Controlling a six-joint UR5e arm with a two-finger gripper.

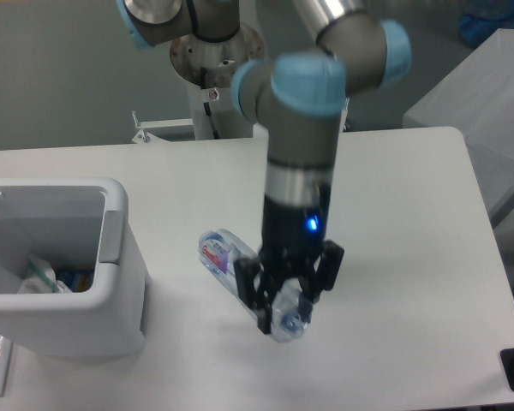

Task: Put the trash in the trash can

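One piece of trash, the paper wrapper (41, 276), is already lying inside the bin (111, 321) at the left edge of the table (411, 214). To its right, the bottle (250, 282) is hanging tilted above the table, the gripper (289, 301) closing its fingers on the lower end, seemingly so the arm can be carrying it over the bin's rim.

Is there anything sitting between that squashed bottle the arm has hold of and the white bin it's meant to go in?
Nothing visible. The bottle is clamped in the tool, and only bare table lies between it and the trash can to its left. The can's top is open, with a paper wrapper already inside.
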